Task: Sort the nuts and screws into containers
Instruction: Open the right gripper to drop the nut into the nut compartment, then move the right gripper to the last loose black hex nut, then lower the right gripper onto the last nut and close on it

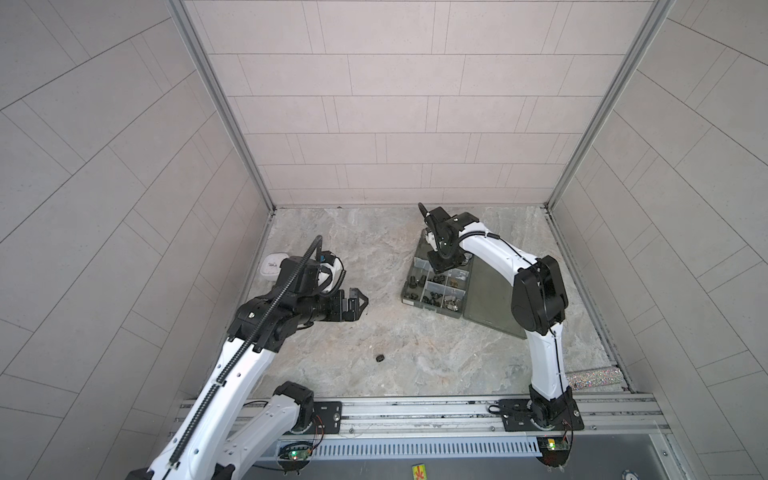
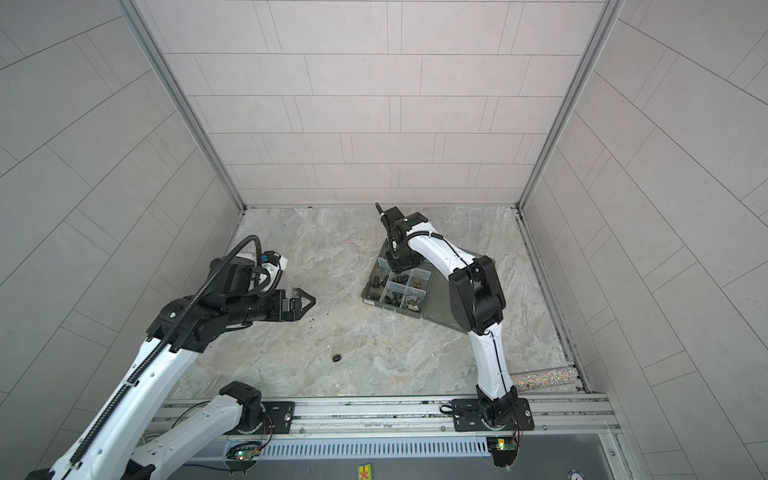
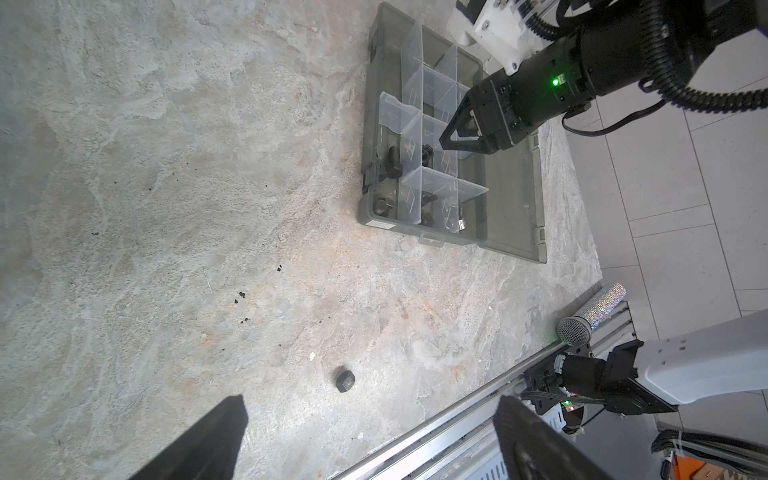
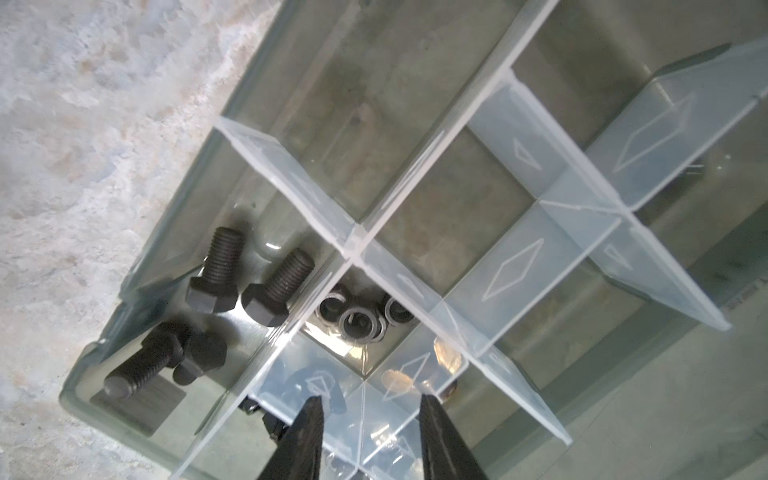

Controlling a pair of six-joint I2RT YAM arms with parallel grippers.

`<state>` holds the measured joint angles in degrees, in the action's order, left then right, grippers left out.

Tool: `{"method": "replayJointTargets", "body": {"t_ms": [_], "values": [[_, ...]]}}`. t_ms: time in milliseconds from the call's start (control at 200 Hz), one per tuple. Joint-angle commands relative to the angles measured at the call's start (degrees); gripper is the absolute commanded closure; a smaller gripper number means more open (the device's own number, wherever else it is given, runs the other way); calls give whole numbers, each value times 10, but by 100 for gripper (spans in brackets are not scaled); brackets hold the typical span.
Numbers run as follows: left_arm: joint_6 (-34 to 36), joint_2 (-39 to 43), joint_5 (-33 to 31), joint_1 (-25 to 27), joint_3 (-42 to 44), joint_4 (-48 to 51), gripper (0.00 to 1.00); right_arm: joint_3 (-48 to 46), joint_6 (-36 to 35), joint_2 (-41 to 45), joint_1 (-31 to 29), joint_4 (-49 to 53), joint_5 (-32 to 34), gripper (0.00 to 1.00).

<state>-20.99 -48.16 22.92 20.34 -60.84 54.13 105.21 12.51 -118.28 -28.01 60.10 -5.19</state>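
The containers are the divided compartments of a smoky-grey organizer box [image 1: 409, 300] [image 2: 367, 297] [image 3: 365, 208] [image 4: 79, 399] at the back right of the table. Several black screws [image 4: 216, 270] lie in an edge compartment, and black ring-shaped nuts [image 4: 357, 320] fill the one beside it. My right gripper [image 1: 441, 271] [image 2: 395, 269] [image 3: 446, 139] [image 4: 372, 398] hangs over the box, pointing down, open, with only the dividers showing between its fingers. One loose black hex nut [image 1: 380, 358] [image 2: 336, 358] [image 3: 345, 379] lies on the table. My left gripper [image 1: 360, 301] [image 2: 309, 301] [image 3: 372, 401] hovers wide open above the table's left side, empty.
The box's lid [image 1: 494, 303] lies open flat on the side toward the right arm. A glittery microphone [image 1: 594, 378] [image 3: 590, 316] lies by the front right rail. A white object [image 1: 272, 266] sits at the far left. Black crumbs [image 3: 241, 295] dot the marble surface.
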Motion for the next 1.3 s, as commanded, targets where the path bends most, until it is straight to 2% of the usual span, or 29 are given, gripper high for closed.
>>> {"method": "replayJointTargets", "body": {"t_ms": [0,155,365,630,871,1296], "values": [[-3,33,-7,2,7,27,0,-26,12,67,-48,12,2,60],[-13,94,-15,2,22,61,0,-82,51,103,-142,-10,0,61],[-37,176,-20,1,27,120,0,-139,105,112,-264,-48,2,61],[-62,261,-22,2,18,185,0,-198,150,107,-357,-109,-7,61],[-64,279,-23,2,-11,218,0,-196,139,73,-407,-135,-6,59],[-51,281,-34,1,-37,244,0,-159,92,13,-414,-121,29,59]]}}
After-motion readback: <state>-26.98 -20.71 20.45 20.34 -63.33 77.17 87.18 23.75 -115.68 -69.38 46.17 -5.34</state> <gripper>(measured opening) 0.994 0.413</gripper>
